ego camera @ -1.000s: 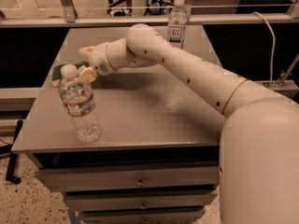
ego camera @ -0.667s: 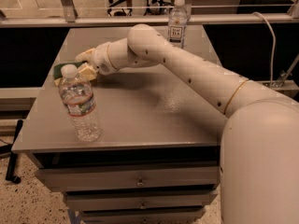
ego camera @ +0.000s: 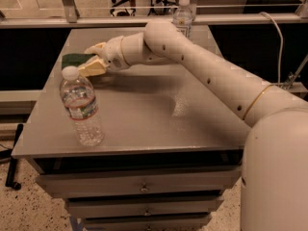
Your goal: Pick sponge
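Note:
The sponge (ego camera: 75,60), flat with a dark green top, sits at the table's far left, just behind the cap of the near water bottle (ego camera: 83,110). My gripper (ego camera: 92,57) reaches in from the right. Its pale yellow padded fingers (ego camera: 91,68) stand on either side of the sponge's right end and grip it. The sponge looks raised a little off the grey table (ego camera: 144,114). The sponge's yellow layer is hidden.
A clear water bottle with a white cap stands at the front left, close below the gripper. A second water bottle (ego camera: 183,14) stands at the table's far edge behind my arm. Drawers lie under the table top, and a rail runs along the back.
The gripper and the sponge have both shifted slightly up and away from the near bottle's cap. The bottles have not moved.

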Robot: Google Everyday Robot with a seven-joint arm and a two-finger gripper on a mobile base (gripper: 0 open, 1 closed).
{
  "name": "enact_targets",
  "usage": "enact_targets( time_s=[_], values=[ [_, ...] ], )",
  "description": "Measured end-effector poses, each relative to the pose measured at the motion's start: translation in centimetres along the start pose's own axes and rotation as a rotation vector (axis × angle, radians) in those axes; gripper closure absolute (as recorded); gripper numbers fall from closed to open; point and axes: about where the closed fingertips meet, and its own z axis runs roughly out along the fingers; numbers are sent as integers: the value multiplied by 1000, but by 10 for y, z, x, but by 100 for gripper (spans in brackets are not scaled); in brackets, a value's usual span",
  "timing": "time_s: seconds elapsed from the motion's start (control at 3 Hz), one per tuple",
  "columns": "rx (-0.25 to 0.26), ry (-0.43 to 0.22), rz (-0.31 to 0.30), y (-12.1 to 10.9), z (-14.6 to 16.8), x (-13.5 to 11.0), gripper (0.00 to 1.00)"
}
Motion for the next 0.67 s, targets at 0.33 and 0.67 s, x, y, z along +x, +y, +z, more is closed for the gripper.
enact_targets(
  time_s=[0.33, 0.67],
  values=[
    [20, -46, -3, -5, -50, -23, 100],
    [20, -46, -3, -5, -50, -23, 100]
  ],
)
